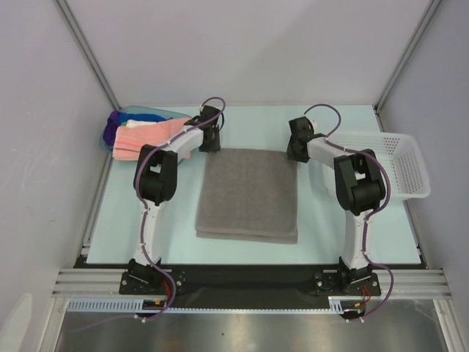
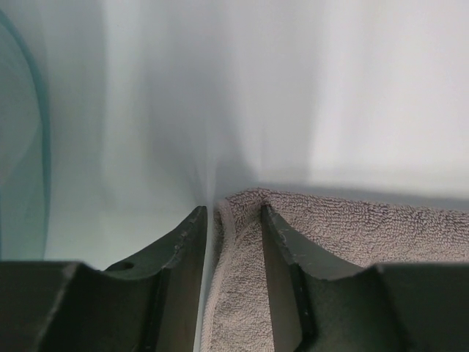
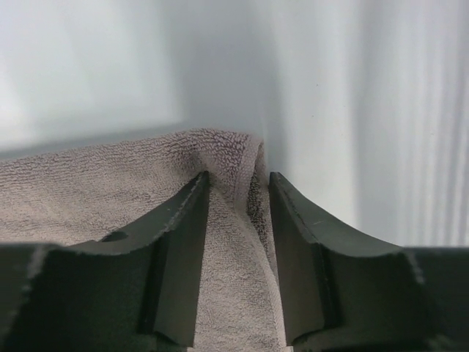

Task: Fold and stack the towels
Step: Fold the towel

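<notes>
**Grippers on both far corners of the grey towel**

Grey towel [image 1: 248,194] lies flat in the middle of the tabletop [image 1: 146,227], its longer sides running near to far, with two layers showing along its near edge. The left gripper [image 1: 211,139] sits at the far left corner and the right gripper [image 1: 297,147] at the far right corner, so each arm has its own corner and neither is nearer.

In the left wrist view, the left gripper [image 2: 234,216] has the corner puckered up between its fingers. In the right wrist view, the right gripper [image 3: 238,183] is closing on a ridge of cloth [image 3: 95,198] the same way. Both are still closing on the towel, and a thin pale strip beside one left finger makes that grip less certain.

All of the cloth lies nearward of both grippers. The next fold probably means lifting the far edge and carrying it straight towards the near edge, both arms level so the edge stays square.

Folded towels, pink [image 1: 143,138] on top, wait at far left; a white mesh basket [image 1: 399,165] stands at right.
</notes>
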